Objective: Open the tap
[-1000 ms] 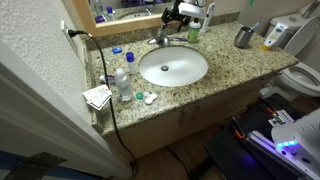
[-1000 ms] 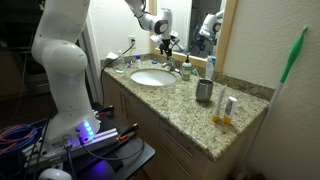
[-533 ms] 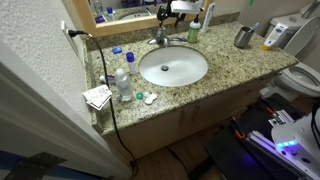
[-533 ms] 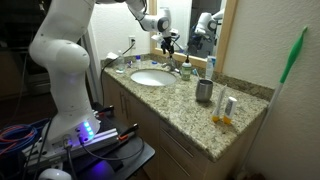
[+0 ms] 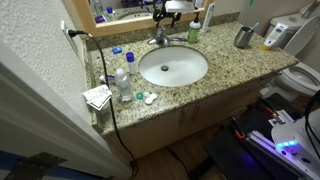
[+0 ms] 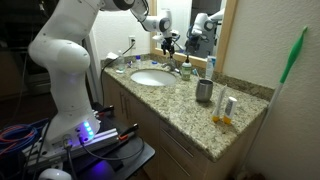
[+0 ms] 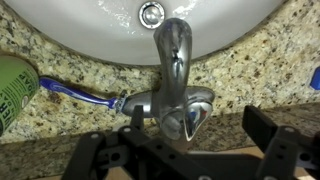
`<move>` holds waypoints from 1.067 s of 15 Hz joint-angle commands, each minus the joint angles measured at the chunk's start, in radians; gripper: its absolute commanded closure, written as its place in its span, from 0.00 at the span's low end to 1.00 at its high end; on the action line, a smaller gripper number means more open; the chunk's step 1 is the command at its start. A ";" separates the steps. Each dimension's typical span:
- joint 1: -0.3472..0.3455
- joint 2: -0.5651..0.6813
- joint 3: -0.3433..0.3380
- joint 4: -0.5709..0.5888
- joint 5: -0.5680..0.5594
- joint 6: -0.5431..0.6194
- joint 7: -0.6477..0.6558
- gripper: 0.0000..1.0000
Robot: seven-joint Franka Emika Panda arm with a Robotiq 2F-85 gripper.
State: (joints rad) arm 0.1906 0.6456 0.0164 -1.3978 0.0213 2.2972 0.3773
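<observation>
Tap (image 5: pixel 160 38) at 6 o'clock of basin (image 5: pixel 175 68) rim, no water running (wrist view). Gripper (image 7: pixel 180 150) spread wide, empty, jaws either side of tap, apart; gripping and turning handle not yet done.

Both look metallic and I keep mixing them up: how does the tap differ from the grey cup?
The tap is shiny chrome with a curved spout; the cup is duller grey and a plain cylinder. The tap stands at the rim of the basin; the cup stands well off to one side of it. Both are metal and stand upright on the granite counter.
</observation>
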 commanded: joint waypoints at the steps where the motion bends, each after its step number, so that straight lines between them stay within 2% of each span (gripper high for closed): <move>1: 0.011 0.058 -0.014 0.087 -0.016 -0.067 0.004 0.25; 2: 0.014 0.066 -0.019 0.096 -0.020 -0.075 0.009 0.26; 3: 0.012 0.070 -0.018 0.099 -0.016 -0.077 0.009 0.32; 9: 0.007 0.066 -0.019 0.098 -0.008 -0.072 0.005 0.76; 12: -0.009 0.031 0.005 0.072 0.023 -0.082 -0.018 0.95; 16: -0.074 -0.027 0.057 -0.002 0.136 -0.026 -0.087 0.93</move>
State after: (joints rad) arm 0.1775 0.7069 0.0195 -1.3175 0.0697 2.2634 0.3572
